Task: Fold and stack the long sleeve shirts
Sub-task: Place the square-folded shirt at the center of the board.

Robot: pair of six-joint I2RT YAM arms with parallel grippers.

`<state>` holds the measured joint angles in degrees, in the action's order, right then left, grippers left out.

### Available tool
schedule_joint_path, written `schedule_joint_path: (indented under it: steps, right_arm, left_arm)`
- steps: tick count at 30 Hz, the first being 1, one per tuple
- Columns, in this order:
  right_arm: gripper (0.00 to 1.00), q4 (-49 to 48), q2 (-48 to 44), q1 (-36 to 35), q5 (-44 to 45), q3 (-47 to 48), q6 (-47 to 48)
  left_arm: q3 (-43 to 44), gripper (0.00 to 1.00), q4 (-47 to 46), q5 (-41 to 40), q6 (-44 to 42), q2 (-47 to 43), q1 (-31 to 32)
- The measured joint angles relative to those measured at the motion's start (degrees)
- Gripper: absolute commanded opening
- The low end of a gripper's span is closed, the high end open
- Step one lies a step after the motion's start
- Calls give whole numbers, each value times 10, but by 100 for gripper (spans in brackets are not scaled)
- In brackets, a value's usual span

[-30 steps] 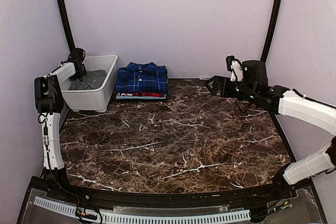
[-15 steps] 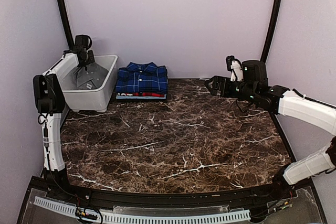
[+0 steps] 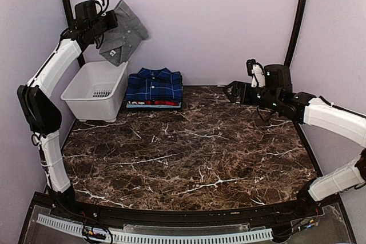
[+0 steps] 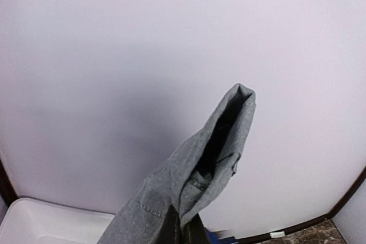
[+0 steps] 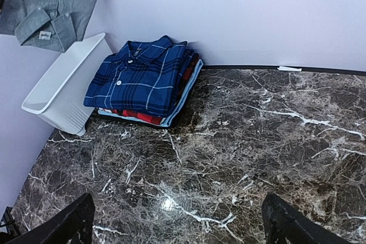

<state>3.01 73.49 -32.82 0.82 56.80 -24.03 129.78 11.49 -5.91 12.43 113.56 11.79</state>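
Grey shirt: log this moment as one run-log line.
left gripper: shut on grey shirt, high above white basket | right gripper: open | plaid shirt: folded atop stack

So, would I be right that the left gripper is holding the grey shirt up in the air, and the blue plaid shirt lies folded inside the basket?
Not quite: the top view shows the blue plaid shirt lying folded on the table beside the basket, atop other shirts, not inside it. The left gripper is indeed holding the grey shirt up in the air.
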Motion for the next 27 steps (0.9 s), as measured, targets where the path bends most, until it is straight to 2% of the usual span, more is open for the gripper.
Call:
schedule_joint_path:
  steps: [9, 17, 24, 27]
  right_arm:
    - [99, 5, -15, 0, 11, 17, 2]
    - [99, 37, -106, 0, 57, 10, 15]
    - [99, 64, -187, 0, 69, -37, 31]
    - [99, 74, -194, 0, 63, -60, 36]
  left_arm:
    - [-9, 0, -62, 120, 44, -30, 134]
    - [-130, 0, -83, 250, 101, -38, 258]
    - [-260, 0, -100, 456, 144, -37, 309]
    - [-267, 0, -95, 542, 154, -19, 307]
